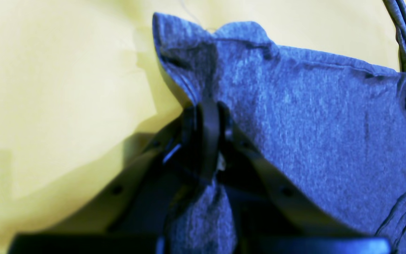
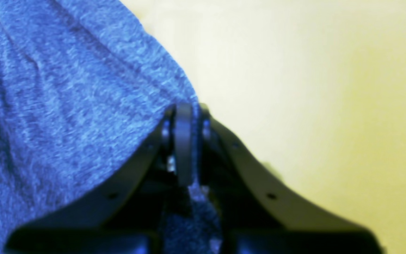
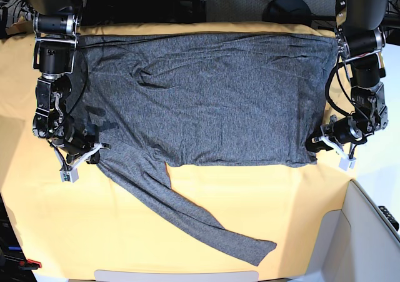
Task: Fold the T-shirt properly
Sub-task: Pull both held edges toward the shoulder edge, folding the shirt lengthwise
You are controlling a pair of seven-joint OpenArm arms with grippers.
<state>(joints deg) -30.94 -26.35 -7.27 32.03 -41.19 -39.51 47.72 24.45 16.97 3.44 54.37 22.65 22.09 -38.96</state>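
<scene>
The dark grey T-shirt [image 3: 212, 100] lies spread across the yellow-orange cloth, one long sleeve [image 3: 206, 222] trailing toward the front. My left gripper [image 3: 314, 146], on the right of the base view, is shut on the shirt's front right corner. In the left wrist view the jaws [image 1: 206, 106] pinch a fold of the shirt [image 1: 312, 123], which looks blue there. My right gripper [image 3: 94, 152], on the left of the base view, is shut on the shirt's edge where the sleeve starts. The right wrist view shows it [image 2: 185, 109] pinching the fabric [image 2: 65, 106].
The yellow-orange cloth [image 3: 125, 232] covers the table. A grey-white surface [image 3: 369, 232] borders the front right. Both arm columns [image 3: 53, 38] [image 3: 362, 25] stand at the back corners. Dark equipment and cables lie behind the table's far edge.
</scene>
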